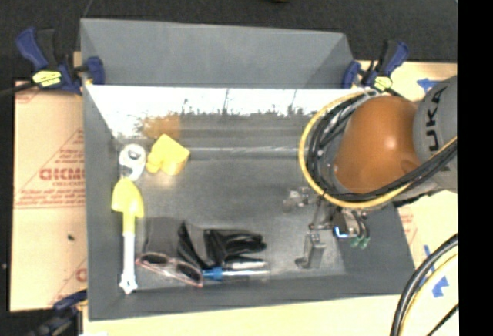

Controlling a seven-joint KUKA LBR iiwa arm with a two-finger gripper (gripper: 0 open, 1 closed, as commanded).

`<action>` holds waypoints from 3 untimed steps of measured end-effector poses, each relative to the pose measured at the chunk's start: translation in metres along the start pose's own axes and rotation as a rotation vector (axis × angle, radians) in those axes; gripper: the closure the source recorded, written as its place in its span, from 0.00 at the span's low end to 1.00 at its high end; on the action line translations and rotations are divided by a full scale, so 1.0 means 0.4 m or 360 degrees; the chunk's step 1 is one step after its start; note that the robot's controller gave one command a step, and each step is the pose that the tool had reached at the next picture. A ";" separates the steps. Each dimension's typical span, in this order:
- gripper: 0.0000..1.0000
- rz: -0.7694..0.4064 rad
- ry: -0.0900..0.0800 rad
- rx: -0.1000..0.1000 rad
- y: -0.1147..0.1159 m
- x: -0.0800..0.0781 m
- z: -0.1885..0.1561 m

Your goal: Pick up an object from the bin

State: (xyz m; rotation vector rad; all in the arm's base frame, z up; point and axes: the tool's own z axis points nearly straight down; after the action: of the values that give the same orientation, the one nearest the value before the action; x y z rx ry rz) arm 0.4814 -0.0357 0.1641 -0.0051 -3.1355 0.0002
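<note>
Lower right, the gripper (312, 246), grip state untellable, hangs near a black bundle (231, 243): probably soft, light; pinch a fold.

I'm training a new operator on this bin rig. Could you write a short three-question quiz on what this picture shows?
1. Multiple choice: over which part of the bin does the gripper hang?
A) the view's left side, above the things there
B) the right part of the floor, apart from the things
C) outside the rear wall

2. True or false: the yellow block lies on top of the black heap.

3. Fill in: the yellow scoop with the white handle lies along the bin's ____ side, as the view shows it.

Key: 1 B; 2 false, the block lies farther back and apart from the heap; 3 left.
</note>
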 end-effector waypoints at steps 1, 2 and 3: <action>0.00 -0.0004 -0.0014 0.0001 0.000 -0.004 -0.011; 0.00 -0.0170 -0.0018 -0.0002 0.195 -0.004 0.240; 0.00 -0.0151 -0.0018 0.0001 0.173 -0.002 0.080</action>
State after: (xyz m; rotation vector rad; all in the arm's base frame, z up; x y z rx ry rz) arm 0.4821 0.0336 0.1321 0.1445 -3.1436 0.0011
